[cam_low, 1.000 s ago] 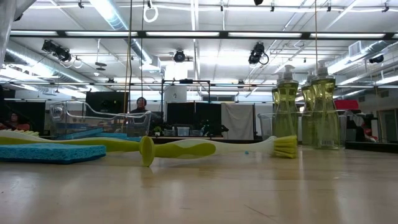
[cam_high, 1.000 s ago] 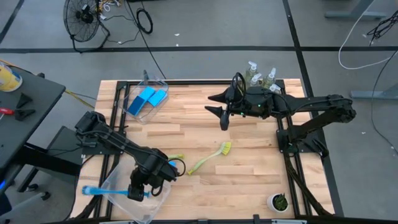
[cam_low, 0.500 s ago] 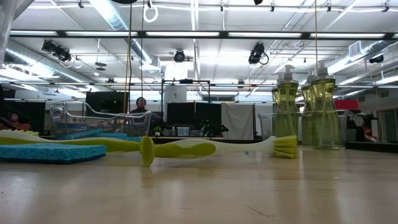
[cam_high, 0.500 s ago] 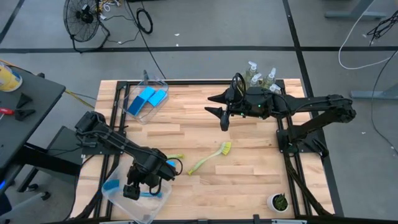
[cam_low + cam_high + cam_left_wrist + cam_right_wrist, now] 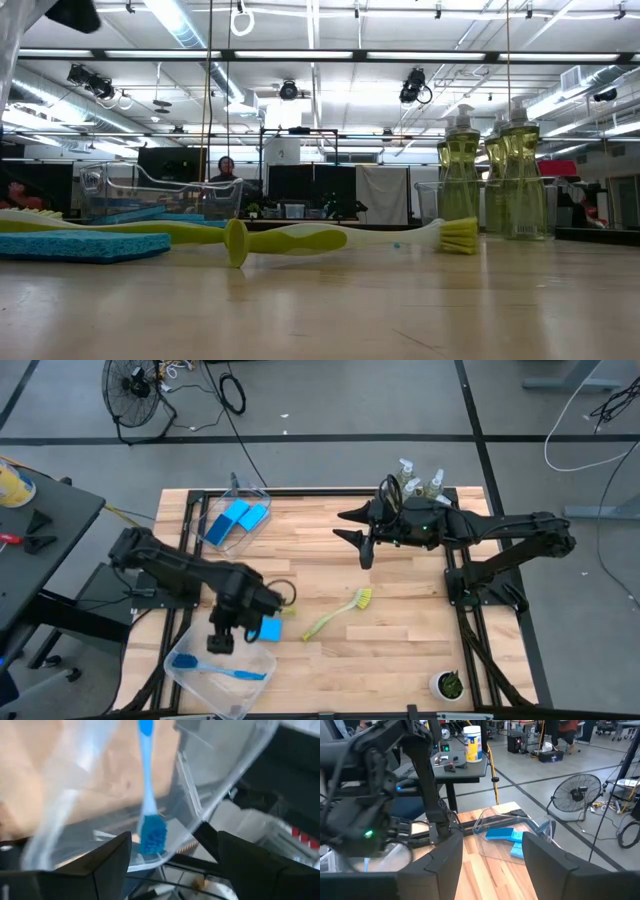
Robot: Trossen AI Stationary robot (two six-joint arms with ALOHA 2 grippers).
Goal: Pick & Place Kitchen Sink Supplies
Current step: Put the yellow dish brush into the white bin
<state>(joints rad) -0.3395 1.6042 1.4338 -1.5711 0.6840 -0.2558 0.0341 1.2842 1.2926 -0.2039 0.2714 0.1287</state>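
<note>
A blue dish brush [image 5: 215, 667] lies flat inside the clear bin [image 5: 185, 682] at the table's near-left corner; the left wrist view shows its bristle head [image 5: 151, 831]. My left gripper [image 5: 219, 642] hovers open above that bin's far side and touches nothing. A blue sponge [image 5: 268, 630] lies flat on the table beside it. One yellow-green brush [image 5: 338, 614] lies on the table's middle; a second [image 5: 285, 611] shows partly by the left arm. My right gripper [image 5: 362, 552] hangs open over the far middle. Soap bottles [image 5: 420, 482] stand in a bin at the far right.
A clear bin [image 5: 240, 520] with three blue sponges sits at the far left. A small white pot with a plant [image 5: 447, 684] stands at the near-right corner. Bare wood lies between the yellow-green brush and the right edge. A person [image 5: 227, 168] sits far behind the table.
My left gripper has let go of the blue brush, then risen and drawn back toward the far edge. The brush, earlier held level with its bristle head sticking out over the bin's left wall, now lies wholly inside the bin. The blue sponge has come into view.
</note>
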